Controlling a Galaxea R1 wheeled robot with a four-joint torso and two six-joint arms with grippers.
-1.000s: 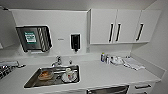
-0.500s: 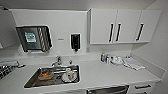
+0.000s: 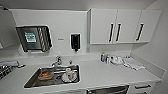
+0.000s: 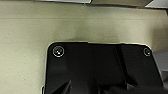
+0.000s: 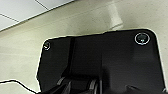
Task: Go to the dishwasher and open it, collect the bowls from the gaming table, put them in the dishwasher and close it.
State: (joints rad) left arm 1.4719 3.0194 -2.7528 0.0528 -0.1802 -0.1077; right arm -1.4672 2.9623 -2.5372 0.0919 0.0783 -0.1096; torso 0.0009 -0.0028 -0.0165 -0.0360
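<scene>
The dishwasher (image 3: 107,90) shows as a strip of grey steel front under the white counter (image 3: 100,75), at the lower edge of the head view; its door looks shut. The gaming table and the bowls are out of view. In the left wrist view, my left gripper (image 4: 100,88) hangs over beige floor (image 4: 25,37) behind the robot's dark plate. My right gripper (image 5: 80,87) hangs likewise above beige floor (image 5: 22,50) in the right wrist view.
A steel sink (image 3: 31,81) holds dishes (image 3: 68,75) left of the dishwasher. A towel dispenser (image 3: 33,37) and a black soap dispenser (image 3: 75,41) hang on the wall. White wall cabinets (image 3: 120,26) hang above bottles (image 3: 103,58) and cloths (image 3: 132,63). A drawer handle (image 3: 142,86) sits at the right.
</scene>
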